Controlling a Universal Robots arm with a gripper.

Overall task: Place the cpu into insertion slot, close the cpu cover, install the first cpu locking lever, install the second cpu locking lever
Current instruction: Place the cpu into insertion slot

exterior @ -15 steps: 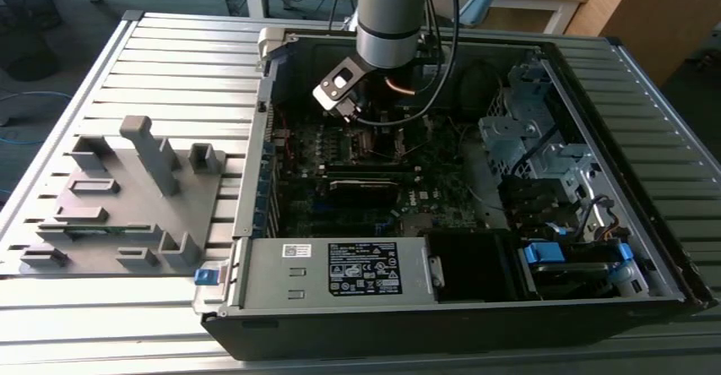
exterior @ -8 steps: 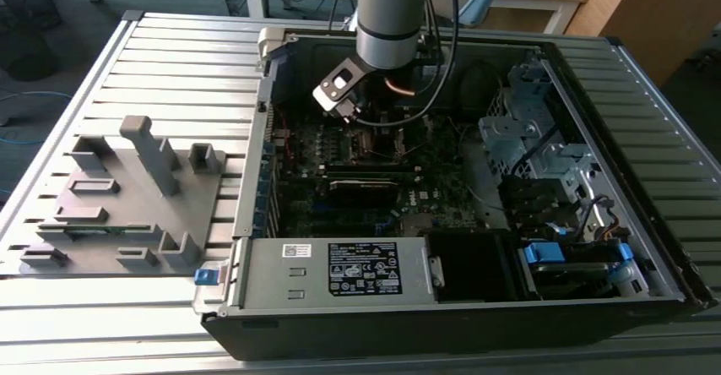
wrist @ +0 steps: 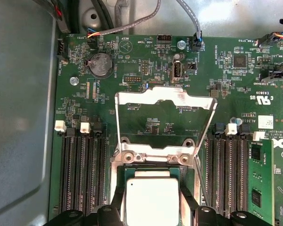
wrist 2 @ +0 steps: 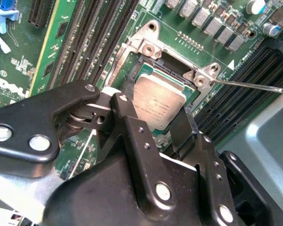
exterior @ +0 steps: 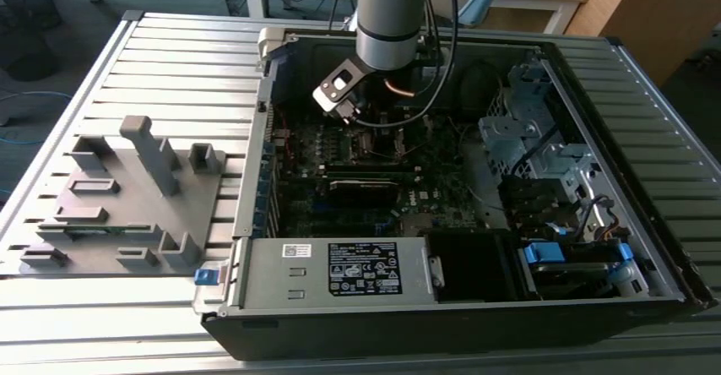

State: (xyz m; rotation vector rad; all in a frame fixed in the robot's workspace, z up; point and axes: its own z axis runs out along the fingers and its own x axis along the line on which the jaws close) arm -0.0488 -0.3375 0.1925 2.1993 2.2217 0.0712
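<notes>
The cpu [wrist 2: 159,100] [wrist: 152,201], a flat square chip with a dull grey top, lies in the socket on the green motherboard. My gripper [wrist 2: 153,107] [wrist: 151,211] straddles it, with a black finger [wrist 2: 127,110] against each of two opposite sides. The cpu cover [wrist: 162,98], a thin silvery frame with a large window, stands swung up and open behind the socket. A thin wire locking lever [wrist 2: 254,85] [wrist: 201,176] runs free beside the socket. In the exterior view the gripper [exterior: 363,123] is low inside the computer case, over the board.
Rows of black memory slots [wrist: 80,174] flank the socket on both sides. The open case holds a grey power box [exterior: 338,269] with a white label and a metal drive cage [exterior: 529,130]. A grey fixture plate [exterior: 113,206] lies on the slatted table at the exterior view's left.
</notes>
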